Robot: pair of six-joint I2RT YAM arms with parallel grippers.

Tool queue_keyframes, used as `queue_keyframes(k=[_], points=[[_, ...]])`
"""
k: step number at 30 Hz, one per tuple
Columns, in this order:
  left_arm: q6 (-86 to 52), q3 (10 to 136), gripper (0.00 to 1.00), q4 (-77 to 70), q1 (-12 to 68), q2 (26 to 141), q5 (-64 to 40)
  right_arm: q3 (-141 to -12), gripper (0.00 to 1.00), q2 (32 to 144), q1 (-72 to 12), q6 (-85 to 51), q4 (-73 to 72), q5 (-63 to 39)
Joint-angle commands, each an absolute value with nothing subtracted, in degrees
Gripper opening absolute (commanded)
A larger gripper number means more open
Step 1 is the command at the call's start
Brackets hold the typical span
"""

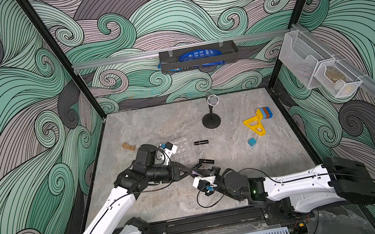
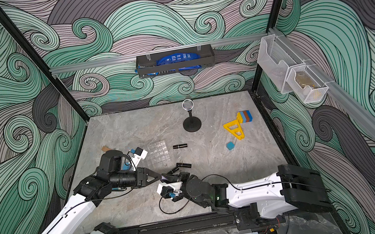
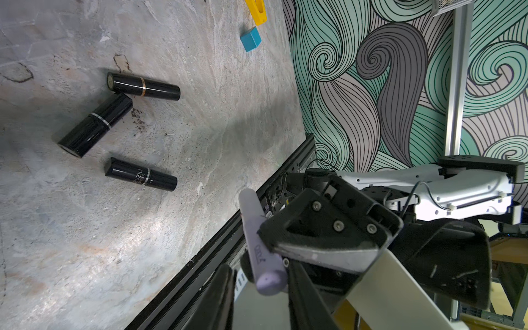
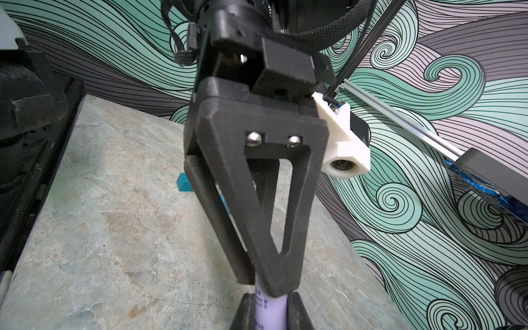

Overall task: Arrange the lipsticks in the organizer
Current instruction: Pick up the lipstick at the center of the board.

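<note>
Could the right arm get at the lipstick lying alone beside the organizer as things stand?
Probably not yet. The right gripper is shut on the lavender tube, with the left gripper around it too. The lone lipstick lies uncovered beside the organizer, so the way looks free once the tube is released.

The lipsticks (image 3: 143, 86) were glossy black with thin metallic bands. The tube (image 3: 250, 217) looked matt, the organizer (image 2: 158, 151) clear plastic, the table (image 3: 85, 243) stone-like.

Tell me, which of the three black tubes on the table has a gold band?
The black tube whose end touches its neighbour. Its band is coppery gold; the neighbour and the lettered tube wear silver bands.
</note>
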State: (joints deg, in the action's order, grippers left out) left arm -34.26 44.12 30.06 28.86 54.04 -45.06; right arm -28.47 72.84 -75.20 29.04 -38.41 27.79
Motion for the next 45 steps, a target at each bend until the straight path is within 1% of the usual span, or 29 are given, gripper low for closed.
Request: queue_keyframes(k=[1, 6, 12, 17, 19, 20, 21, 23, 27, 30, 32, 33, 36, 38, 40, 42, 45], points=[[-32.71, 46.82, 0.34, 30.94, 29.79, 54.8, -45.08, -28.65, 0.1, 73.32, -75.42, 28.66, -41.31, 27.02], [-31.86, 47.17, 0.32, 31.43, 30.41, 55.91, -44.96, -28.98, 0.11, 73.11, -75.41, 27.59, -40.47, 25.87], [-31.3, 48.08, 0.18, 31.51, 30.46, 56.64, -45.29, -28.86, 0.13, 73.13, -75.42, 27.17, -40.56, 25.58], [-31.03, 48.16, 0.1, 31.55, 30.41, 57.07, -45.72, -29.91, 0.16, 73.32, -75.45, 25.76, -38.9, 25.14], [-30.7, 49.02, 0.08, 32.48, 30.35, 57.06, -44.85, -30.05, 0.2, 72.89, -74.76, 23.13, -38.49, 25.23], [-30.26, 49.34, 0.08, 33.22, 30.29, 57.04, -43.91, -30.18, 0.24, 72.48, -74.23, 21.8, -38.0, 25.01], [-30.16, 49.65, 0.07, 33.71, 30.19, 57.09, -42.78, -30.23, 0.28, 71.78, -73.6, 19.91, -37.31, 24.66], [-30.15, 50.19, 0.07, 33.72, 29.31, 57.28, -41.36, -30.63, 0.4, 69.73, -72.23, 15.91, -34.74, 22.56], [-31.04, 51.89, 0.07, 32.49, 26.5, 59.51, -40.01, -31.03, 0.56, 63.84, -68.16, 5.26, -28.61, 17.88], [-33.1, 52.37, 0.07, 29.28, 25.44, 61.37, -40.99, -30.63, 0.62, 58.83, -64.11, -4.53, -25.02, 15.03], [-33.99, 52.83, 0.07, 27.95, 24.83, 62.34, -41.92, -30.57, 0.62, 56.34, -60.17, -13.79, -21.89, 12.95], [-34.28, 53.1, 0.07, 27.28, 24.33, 62.83, -42.61, -30.96, 0.62, 55.31, -56.42, -20.26, -19.63, 9.91], [-35.8, 53.41, 0.07, 23.89, 23.18, 63.59, -44.52, -31.74, 0.56, 54.61, -46.25, -40.07, -14.39, -2.5], [-39.04, 52.82, 0.07, 19.15, 23.12, 63.63, -45.26, -31.48, 0.53, 55.34, -42.14, -48.93, -14.1, -9.81], [-43.78, 49.95, 0.07, 11.26, 23.23, 63.54, -46.95, -31.25, 0.53, 55.67, -40.62, -55.77, -15.33, -14.6], [-47.48, 46.67, 0.07, 4.49, 23.27, 63.38, -47.05, -31.13, 0.56, 55.78, -40.58, -60.83, -16.33, -15.96], [-50.42, 44.03, 0.07, -0.74, 23.26, 63.52, -47.17, -30.71, 0.62, 56.16, -40.58, -67.22, -17.68, -16.46]])
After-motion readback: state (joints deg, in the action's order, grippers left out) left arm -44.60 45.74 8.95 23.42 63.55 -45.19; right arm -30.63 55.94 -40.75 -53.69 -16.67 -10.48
